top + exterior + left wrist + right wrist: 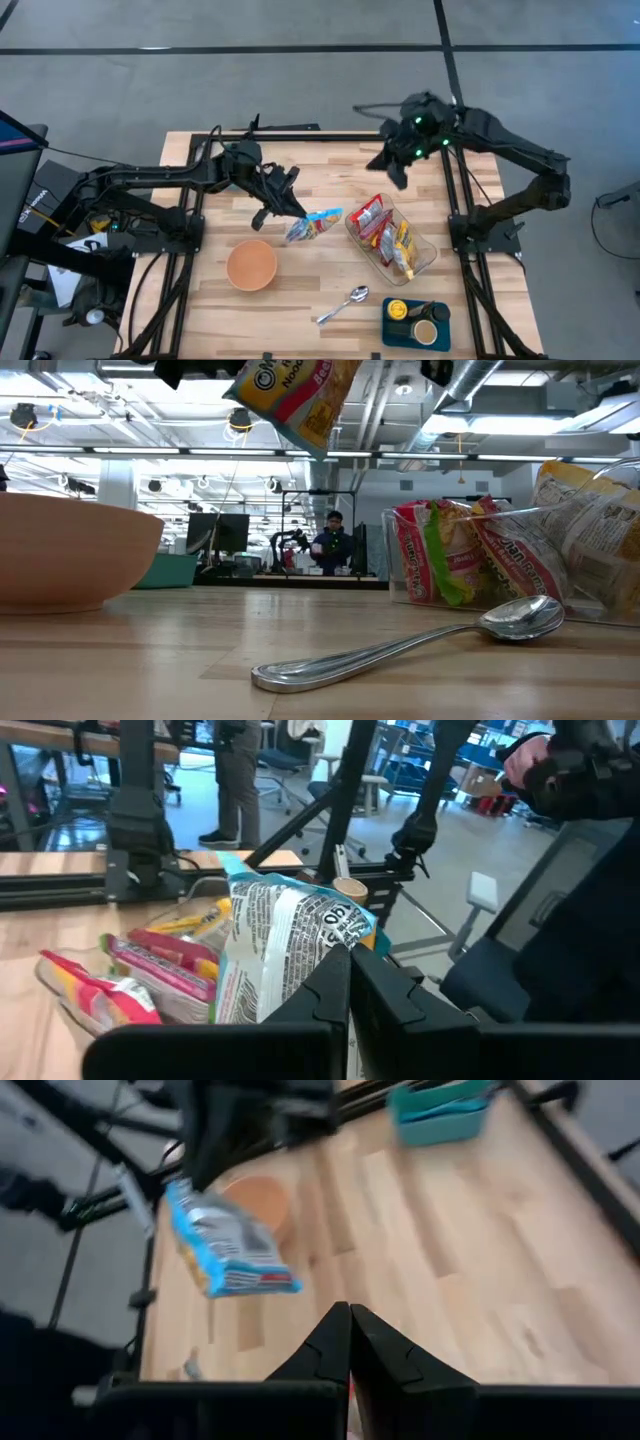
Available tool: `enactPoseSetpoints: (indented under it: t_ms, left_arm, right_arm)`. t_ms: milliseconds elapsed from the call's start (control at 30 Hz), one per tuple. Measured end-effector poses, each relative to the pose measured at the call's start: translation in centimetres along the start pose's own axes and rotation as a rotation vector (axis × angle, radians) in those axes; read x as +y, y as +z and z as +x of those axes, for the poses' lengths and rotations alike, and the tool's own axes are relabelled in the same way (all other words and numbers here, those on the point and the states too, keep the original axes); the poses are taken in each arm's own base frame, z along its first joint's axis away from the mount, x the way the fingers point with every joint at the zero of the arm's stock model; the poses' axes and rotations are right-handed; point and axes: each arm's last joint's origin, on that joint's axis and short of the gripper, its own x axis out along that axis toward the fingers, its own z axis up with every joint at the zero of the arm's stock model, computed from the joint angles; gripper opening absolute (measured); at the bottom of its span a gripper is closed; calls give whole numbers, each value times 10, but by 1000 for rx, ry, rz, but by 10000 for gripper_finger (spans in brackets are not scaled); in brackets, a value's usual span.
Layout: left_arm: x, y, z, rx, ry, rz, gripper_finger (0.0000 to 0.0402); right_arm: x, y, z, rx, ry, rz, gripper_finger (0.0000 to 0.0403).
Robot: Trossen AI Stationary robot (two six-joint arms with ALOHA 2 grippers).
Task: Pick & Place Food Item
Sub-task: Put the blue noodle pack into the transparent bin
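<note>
- Bowl [251, 265], orange, lower left of centre in high view, empty as far as visible; likely drop target, a judgement only.
- Left gripper [285, 208] just left of frame centre, fingers clamped shut on noodle packet [314, 224]; packet hangs off the tabletop [300, 305], between bowl and clear bin [425, 252].
- Risk: grip seems to be on one edge of packet, which sags sideways; could slip or swing out on a fast move.
- Risk: packet hangs right of bowl; release here drops it on bare wood, not in bowl.
- Spoon [343, 305] lies below centre, well clear of packet; could be knocked only on a low sweep.
- Clear bin right of centre holds more packets; swinging packet could catch its rim.
- Right gripper [394, 170] upper right, fingers fully closed, holding nothing, moving; near bin, could clash if left arm goes right.
</note>
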Motion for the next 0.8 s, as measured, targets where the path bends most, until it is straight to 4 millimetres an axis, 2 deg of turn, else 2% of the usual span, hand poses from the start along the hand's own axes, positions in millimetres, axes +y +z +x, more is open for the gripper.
enactPoseSetpoints:
  t_ms: [267, 367, 600, 800]
  left_arm:
    - [-5, -2, 2, 19, -71, -19, 0]
    - [-5, -2, 2, 22, -83, -25, 0]
    - [-5, -2, 2, 22, -82, -28, 0]
    - [-5, -2, 2, 22, -81, -29, 0]
  right_arm:
    - [26, -4, 50, 136, 95, -152, 0]
    - [31, -6, 66, 178, 117, -159, 0]
    - [32, -6, 88, 202, 129, -148, 0]
    - [33, 0, 89, 139, 138, -139, 17]
